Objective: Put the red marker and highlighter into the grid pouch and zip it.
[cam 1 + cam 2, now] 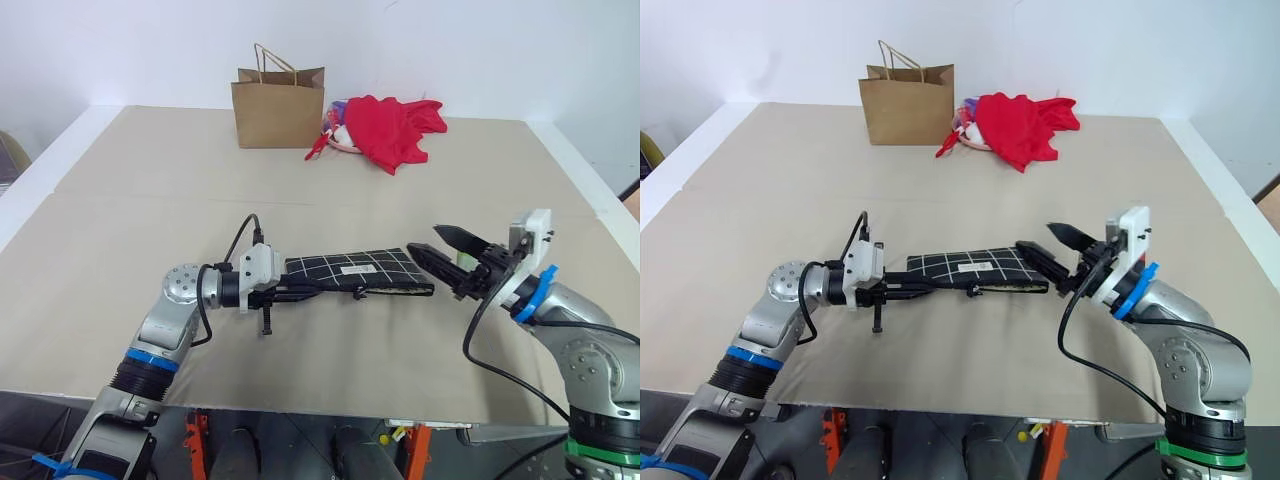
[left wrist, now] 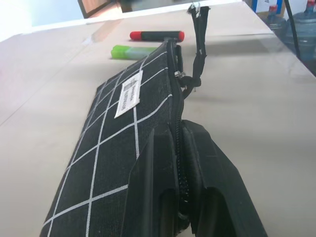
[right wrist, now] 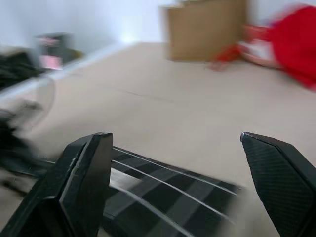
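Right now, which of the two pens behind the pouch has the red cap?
The red marker, black-barrelled with red at both ends. It lies just beyond the highlighter, which is light green all over. Both lie outside the grid pouch.

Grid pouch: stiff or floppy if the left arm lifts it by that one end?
Fairly stiff. The grid pouch is thin fabric, and the left gripper pinches only its end, but the free end stays level. It looks flat, so probably light. The right gripper is open beside the far end, not supporting it. The dangling zipper pull may swing.
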